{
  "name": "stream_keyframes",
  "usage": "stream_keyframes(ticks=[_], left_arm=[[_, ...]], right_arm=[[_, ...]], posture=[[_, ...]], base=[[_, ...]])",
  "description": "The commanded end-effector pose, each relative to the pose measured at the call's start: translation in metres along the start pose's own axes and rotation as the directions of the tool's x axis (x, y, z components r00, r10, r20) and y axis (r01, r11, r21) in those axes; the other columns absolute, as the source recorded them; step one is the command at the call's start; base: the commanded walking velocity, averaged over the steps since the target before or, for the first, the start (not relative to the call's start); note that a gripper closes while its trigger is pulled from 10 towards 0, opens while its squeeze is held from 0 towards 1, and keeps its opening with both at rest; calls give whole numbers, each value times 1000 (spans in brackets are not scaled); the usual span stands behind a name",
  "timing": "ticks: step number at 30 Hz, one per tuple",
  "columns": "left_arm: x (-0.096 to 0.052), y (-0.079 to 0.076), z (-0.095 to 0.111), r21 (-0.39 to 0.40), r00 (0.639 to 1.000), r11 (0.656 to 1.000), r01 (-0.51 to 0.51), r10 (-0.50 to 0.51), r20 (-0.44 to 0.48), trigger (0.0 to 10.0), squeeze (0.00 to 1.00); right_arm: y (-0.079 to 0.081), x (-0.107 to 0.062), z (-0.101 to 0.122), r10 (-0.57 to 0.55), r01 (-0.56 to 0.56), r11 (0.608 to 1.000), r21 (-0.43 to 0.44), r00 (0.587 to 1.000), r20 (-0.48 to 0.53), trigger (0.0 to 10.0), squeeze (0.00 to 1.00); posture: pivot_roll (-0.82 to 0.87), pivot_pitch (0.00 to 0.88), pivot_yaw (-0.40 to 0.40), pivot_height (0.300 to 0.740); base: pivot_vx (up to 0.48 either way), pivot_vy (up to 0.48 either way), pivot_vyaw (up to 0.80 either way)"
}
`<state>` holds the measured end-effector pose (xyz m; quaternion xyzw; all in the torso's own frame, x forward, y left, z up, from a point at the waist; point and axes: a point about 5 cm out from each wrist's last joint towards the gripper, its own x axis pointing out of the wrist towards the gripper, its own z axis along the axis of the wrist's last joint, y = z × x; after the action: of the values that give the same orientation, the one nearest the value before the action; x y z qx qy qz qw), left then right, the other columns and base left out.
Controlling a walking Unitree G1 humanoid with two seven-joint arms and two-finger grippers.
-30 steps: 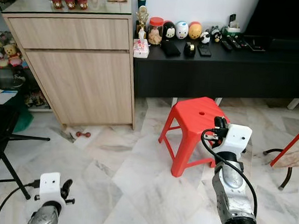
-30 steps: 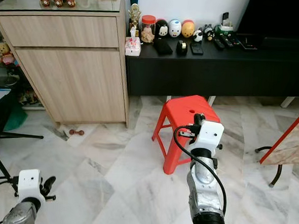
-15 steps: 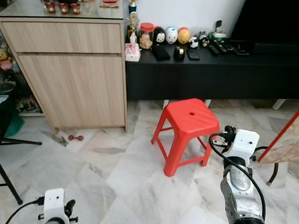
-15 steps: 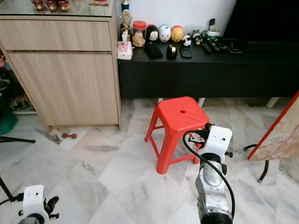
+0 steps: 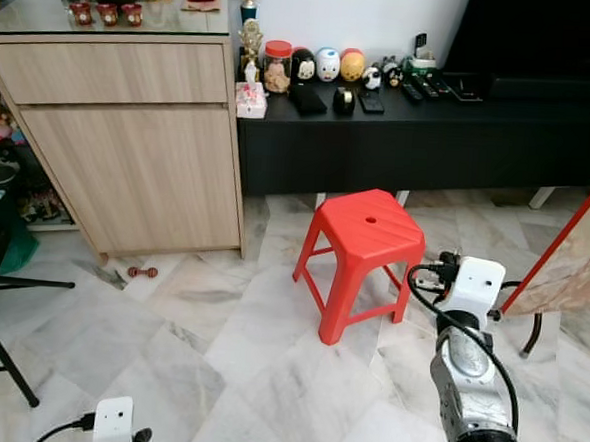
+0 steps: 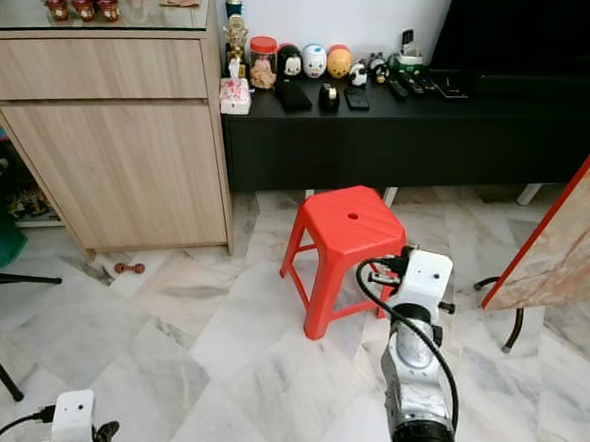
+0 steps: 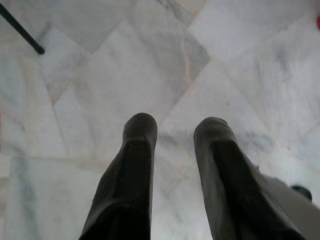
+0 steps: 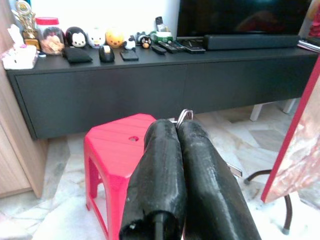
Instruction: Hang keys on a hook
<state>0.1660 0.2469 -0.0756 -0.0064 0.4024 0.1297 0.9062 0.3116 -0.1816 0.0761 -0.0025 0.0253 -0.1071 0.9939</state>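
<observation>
The small silvery metal key ring [image 8: 185, 115] shows as a bright loop pinched at the tips of the right end effector [image 8: 177, 131], whose two long black fingers are pressed together on it; the rest of the keys cannot be made out. This end effector is raised in front of the robot, with the red plastic stool [image 5: 361, 247] to the left of and below its tips and the long black low worktop [image 5: 430, 139] farther ahead.

The step in hand appears to be the carry: the keys are held and the robot is crossing the white marble floor [image 5: 218, 327]. No hook can be made out. The next move therefore calls for finding the hook, closing on it past the stool, and bringing the ring loop level with its tip.

The left end effector [image 7: 175, 131] hangs low toward the floor, its fingers a narrow gap apart and holding nothing.

Containers: on the far worktop, ahead and to the left of the right end effector, stands a clear red-lidded jar [image 5: 276, 66] with pale brown contents, kind unclear. Beside it a small white box [image 5: 250, 100] looks like tissues. The light wooden cabinet [image 5: 129, 151] further left is closed; its contents are hidden.
</observation>
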Motion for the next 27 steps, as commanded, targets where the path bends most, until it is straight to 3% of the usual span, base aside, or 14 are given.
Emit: stream_keyframes(ticks=[1,11,15,20,27], left_arm=[[-3,5,-13,12,998,1000,-6,6,-60,10000,0],[-16,33,-39,20,988,999,-36,38,-147,10000,0],[-18,37,-43,22,987,999,-36,39,-159,10000,0],[-19,35,-46,24,985,999,-28,31,-167,10000,0],[-17,15,-47,23,985,1000,-3,7,-174,10000,0]], right_arm=[[-4,0,-1,-16,16,1000,-6,1000,-6,10000,0],[-2,1,-2,-17,17,1000,-5,1000,-8,10000,0],[-2,1,-2,-17,17,1000,-5,1000,-9,10000,0],[-2,2,-1,-17,17,1000,-6,1000,-7,10000,0],[-3,3,0,-18,18,1000,-11,1000,-4,10000,0]], posture=[[-65,0,-17,740],[-68,0,-11,740],[-70,0,-10,740],[-72,0,-11,740],[-68,0,-20,740]], base=[[0,-375,0],[0,-411,0],[0,-480,0],[0,-480,0],[0,-480,0]])
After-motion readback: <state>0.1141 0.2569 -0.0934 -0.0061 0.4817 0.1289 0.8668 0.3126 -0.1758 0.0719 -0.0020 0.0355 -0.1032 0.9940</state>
